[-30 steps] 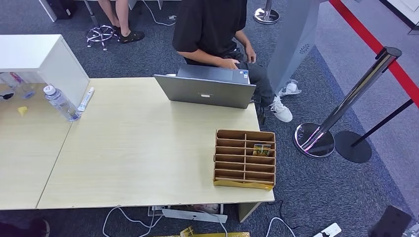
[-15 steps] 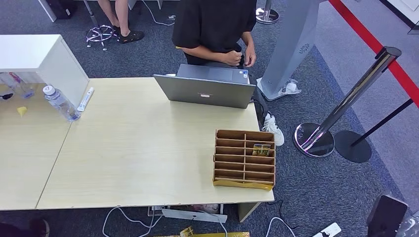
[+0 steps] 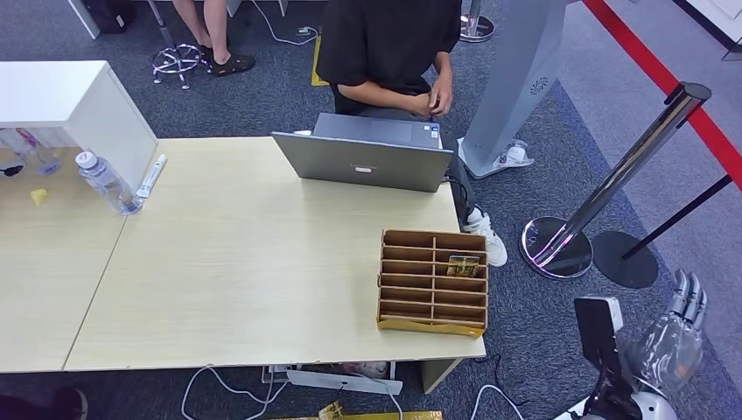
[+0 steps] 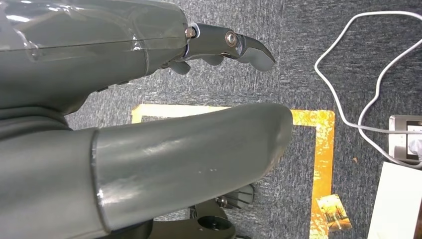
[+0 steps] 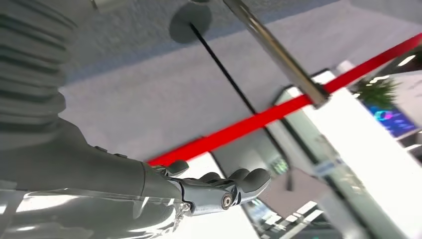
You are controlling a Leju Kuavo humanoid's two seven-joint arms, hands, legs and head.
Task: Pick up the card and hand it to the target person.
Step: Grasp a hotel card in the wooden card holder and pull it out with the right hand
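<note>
The right hand's fingers (image 5: 239,185) lie straight out and close side by side, with nothing in them; in the head view the right hand (image 3: 675,337) stands raised at the lower right corner, over the grey carpet and well apart from the table. The left hand's fingers (image 4: 234,45) are extended and slightly parted from the thick thumb, also holding nothing; the left hand (image 4: 149,114) hangs over the carpet above a yellow floor marking (image 4: 318,149) and a white cable (image 4: 358,74).

The card (image 3: 464,265) is small and rectangular, with a gold-yellow printed face and darker patches. It sits in a compartment of the right-hand column of the brown wooden organizer (image 3: 433,282), in the third slot from the far edge. The organizer stands on the near right corner of the light wooden table (image 3: 245,262).

Across the table sits a person in a black shirt (image 3: 385,44) behind an open grey laptop (image 3: 363,156), both hands held together low at the lap. A water bottle (image 3: 107,182) and a white marker (image 3: 151,175) lie near the table's far left edge.

Compared with a second ago, the right arm has risen into the head view, where then only a dark edge of it showed at the corner. The person has brought the hands together at the lap. Card and organizer have not shifted.
</note>
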